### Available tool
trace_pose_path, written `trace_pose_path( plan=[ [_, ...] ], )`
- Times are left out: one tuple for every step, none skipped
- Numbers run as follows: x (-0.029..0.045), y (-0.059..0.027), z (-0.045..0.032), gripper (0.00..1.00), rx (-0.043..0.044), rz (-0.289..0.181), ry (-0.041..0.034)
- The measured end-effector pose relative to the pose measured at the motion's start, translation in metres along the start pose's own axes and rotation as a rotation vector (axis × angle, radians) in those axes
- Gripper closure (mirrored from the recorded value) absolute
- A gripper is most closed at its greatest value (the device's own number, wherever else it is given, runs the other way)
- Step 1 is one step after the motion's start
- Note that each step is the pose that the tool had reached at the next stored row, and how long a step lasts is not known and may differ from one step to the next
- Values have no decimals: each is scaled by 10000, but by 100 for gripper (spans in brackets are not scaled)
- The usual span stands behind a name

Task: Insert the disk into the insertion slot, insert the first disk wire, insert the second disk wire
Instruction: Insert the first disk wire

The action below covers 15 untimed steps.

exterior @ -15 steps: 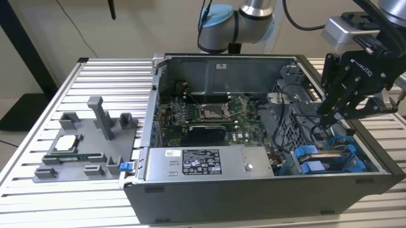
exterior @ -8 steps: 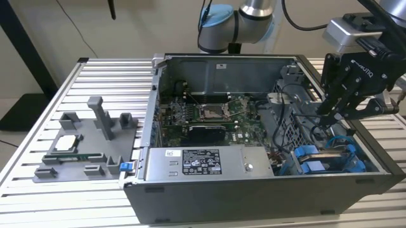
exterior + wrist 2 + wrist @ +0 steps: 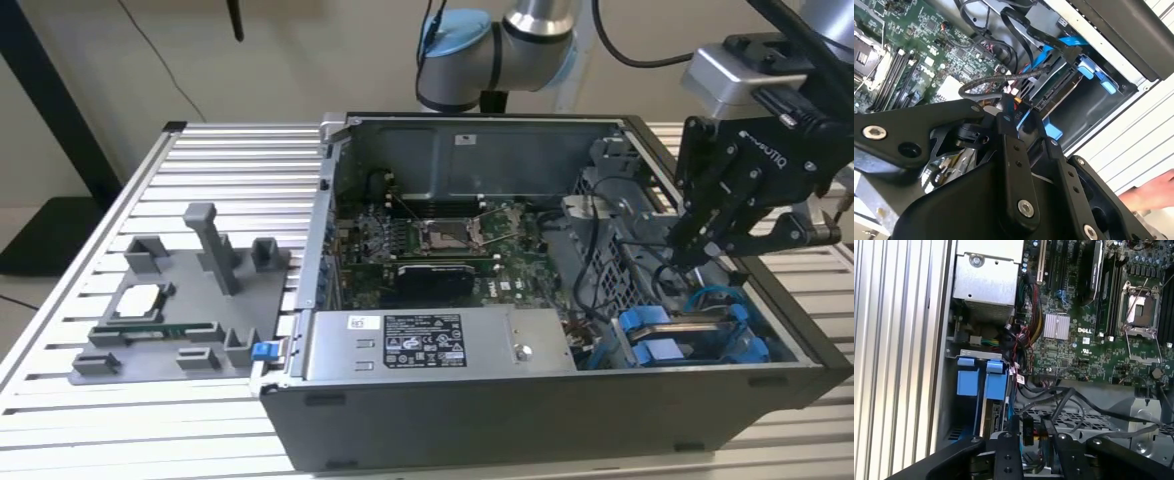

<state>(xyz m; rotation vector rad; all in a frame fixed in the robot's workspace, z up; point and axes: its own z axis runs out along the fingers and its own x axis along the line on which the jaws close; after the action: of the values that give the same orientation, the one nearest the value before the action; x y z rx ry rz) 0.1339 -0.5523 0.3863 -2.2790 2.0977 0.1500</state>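
Note:
The disk, silver-grey in its blue caddy frame, sits pushed into the insertion slot at the case's near corner on the exterior view's right. It also shows in the second wrist view as the disk. My gripper hangs just above that bay. In the first wrist view the gripper is shut on a black wire connector with red and orange leads. The second wrist view shows the gripper close over the disk's rear edge. A blue flat cable lies along the disk.
A second blue-fronted caddy sits beside the disk. Loose black cables cross the cage. The motherboard and power supply take up the case's middle. A grey parts fixture stands outside it. A hand is near the case.

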Motion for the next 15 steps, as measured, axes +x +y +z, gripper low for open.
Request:
trace_pose_path(
  plan=[
    [1,0,8,0,16,-1,-8],
    [2,0,14,0,36,-3,-15],
    [2,0,17,0,49,-4,-21],
    [3,0,17,0,52,-6,-24],
    [2,0,18,0,53,-6,-25],
    [2,0,18,0,53,-5,-27],
    [3,0,19,0,54,-5,-29],
    [3,0,19,100,54,-5,-29],
    [3,0,19,100,54,-5,-29],
    [2,0,19,100,54,-5,-29],
    [2,0,19,100,54,-5,-29],
    [2,0,19,100,54,-5,-29],
    [2,0,19,100,54,-5,-29],
    [2,0,19,100,53,-5,-29],
    [2,0,19,100,54,-5,-29]
  ],
)
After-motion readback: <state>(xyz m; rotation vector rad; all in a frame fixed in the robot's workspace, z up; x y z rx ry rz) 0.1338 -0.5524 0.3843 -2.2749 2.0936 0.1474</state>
